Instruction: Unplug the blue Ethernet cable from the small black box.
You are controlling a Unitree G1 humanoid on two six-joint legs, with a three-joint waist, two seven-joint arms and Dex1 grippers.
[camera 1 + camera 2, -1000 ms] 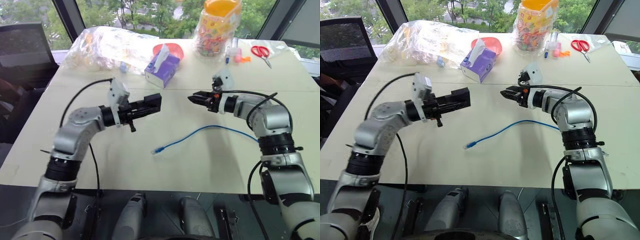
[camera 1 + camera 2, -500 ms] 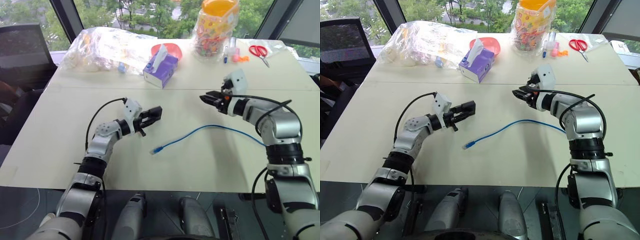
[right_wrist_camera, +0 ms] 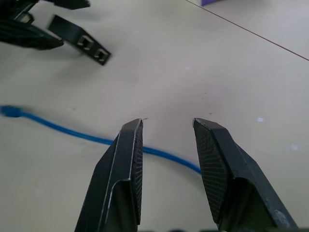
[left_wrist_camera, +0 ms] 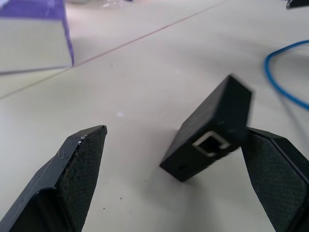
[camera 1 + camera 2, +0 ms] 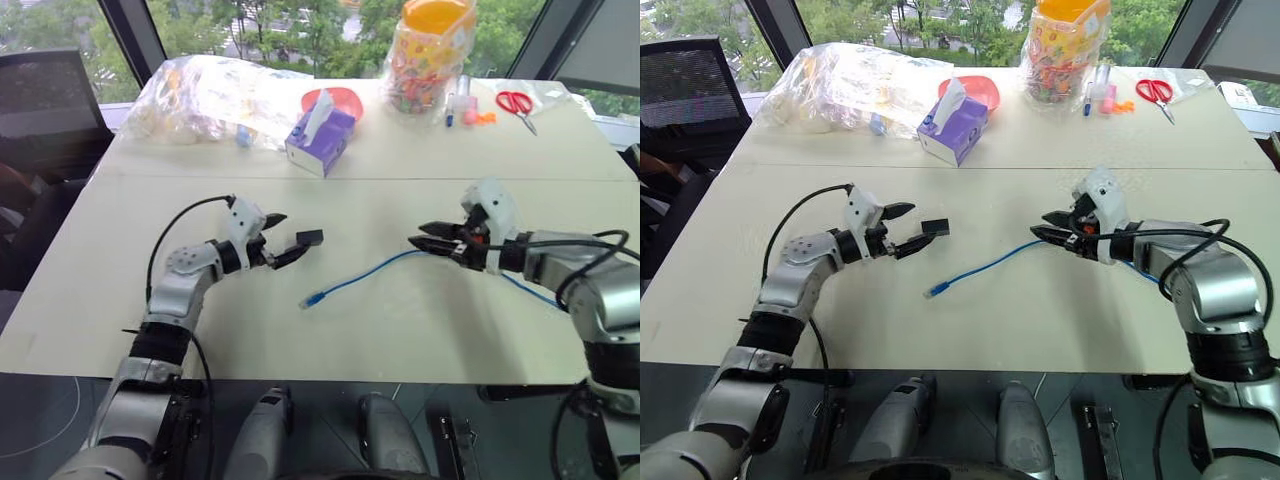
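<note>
The small black box [image 5: 310, 238] tilts against one finger of my left gripper [image 5: 290, 232], just above the table; its port faces me in the left wrist view [image 4: 207, 130]. That gripper is open, its other finger well clear of the box. The blue Ethernet cable [image 5: 360, 277] lies loose on the table, its plug [image 5: 315, 299] bare and apart from the box. My right gripper [image 5: 416, 236] hovers low over the cable's middle, open, with nothing between its fingers [image 3: 128, 164]; the cable [image 3: 72, 133] runs along the table beyond them.
A purple tissue box [image 5: 322, 140], a red bowl [image 5: 340, 97], a crumpled plastic bag [image 5: 200, 95], a jar of colourful items [image 5: 430, 60], markers [image 5: 465, 108] and red scissors [image 5: 520, 103] stand along the table's far side. A seam [image 5: 400, 180] crosses the table.
My left gripper has opened and sunk toward the table, so it no longer clamps the box. My right arm has drawn back toward me and now sits over the cable.
</note>
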